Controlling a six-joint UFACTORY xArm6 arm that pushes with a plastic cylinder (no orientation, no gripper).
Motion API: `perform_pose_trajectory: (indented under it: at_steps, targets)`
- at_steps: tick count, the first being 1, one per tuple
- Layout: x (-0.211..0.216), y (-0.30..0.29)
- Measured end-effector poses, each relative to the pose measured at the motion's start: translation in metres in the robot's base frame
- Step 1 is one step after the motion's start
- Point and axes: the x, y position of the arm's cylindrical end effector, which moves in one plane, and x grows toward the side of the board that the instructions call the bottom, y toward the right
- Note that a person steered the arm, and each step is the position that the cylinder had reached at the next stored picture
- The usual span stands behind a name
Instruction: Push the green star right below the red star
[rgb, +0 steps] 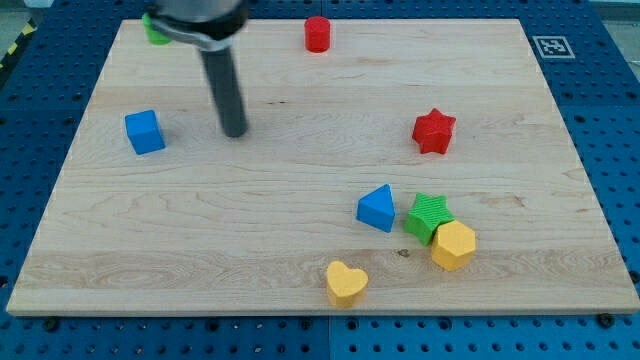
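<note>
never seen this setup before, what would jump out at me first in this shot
The dark rod comes down from the view's top left, and my tip rests on bare wood just right of the blue cube. Next comes the tight cluster at lower right: the green star touches the yellow hexagon, with the blue triangle beside it. The red star sits alone above them.

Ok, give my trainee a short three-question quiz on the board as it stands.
1. True or false: the green star touches the yellow hexagon.
2. Which block is nearest my tip? A red cylinder B blue cube C yellow heart
3. Fill in: left of the green star sits the blue ____.

Key: 1 true; 2 B; 3 triangle. The red star sits above the green star.
</note>
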Motion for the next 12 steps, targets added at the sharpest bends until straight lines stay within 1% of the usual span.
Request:
perform_pose_trajectory:
  at_steps: [1, 2, 3, 4, 5, 7, 8, 9, 11, 12]
  targets:
    - [0.023, 0.031]
    - [0.048, 0.028]
    - [0.077, 0.013]
    - [0.112, 0.014]
    - [0.133, 0.041]
    - [0.136, 0.063]
    - [0.145, 0.084]
    - [0.146, 0.111]
    - [0.146, 0.192]
    - [0.146, 0.212]
